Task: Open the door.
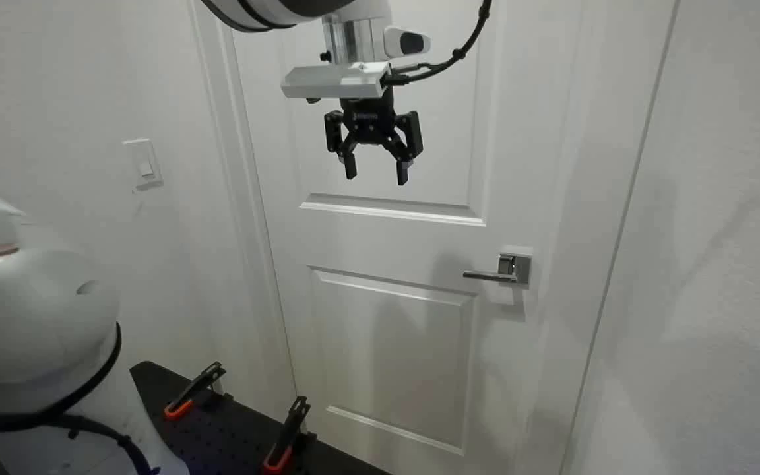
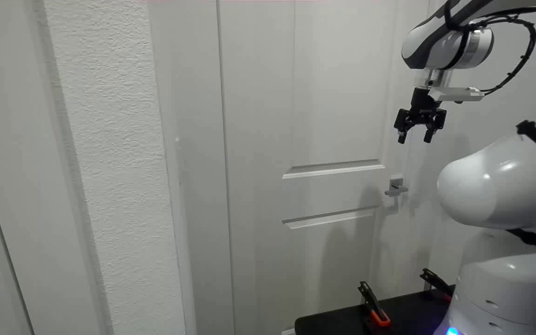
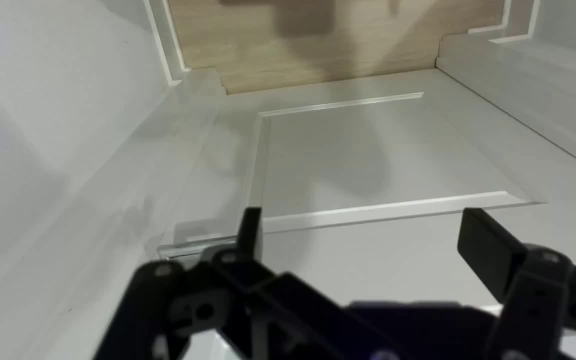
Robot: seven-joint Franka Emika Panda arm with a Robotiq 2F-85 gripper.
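- Nearest the camera in an exterior view, the white Franka arm [image 1: 30, 310] fills the left edge with its rounded lower links; behind it is a wall [image 1: 70, 119] bearing a light switch [image 1: 145, 165].
- Next, low down, comes the black perforated desk [image 1: 221, 432], with two black-and-orange clamps [image 1: 288, 432] fixed along its far edge.
- Higher up hangs the pincer [image 1: 377, 170], fingers [image 1: 403, 173] pointing down and spread well apart. It holds nothing, and in both exterior views it looks free of any contact.
- Beyond it stands the tall white paneled door [image 1: 386, 244], seated flush as far as can be seen, so I judge it closed.
- Farther right, on the door, is the silver lever handle [image 1: 489, 276], lower than the pincer and well apart from it. The handle looks roughly level, so probably not pressed.
- As for the task, nothing of the opening appears done; reaching the handle, turning it and swinging the door are all left.
- Cut off: the door's top, in every view; its lower edge shows only in the wrist view, against the wood floor [image 3: 268, 60].
- Hidden: one finger covers part of the handle in the wrist view. I cannot make out hinges, nor which way the door swings, nor whether it is locked.
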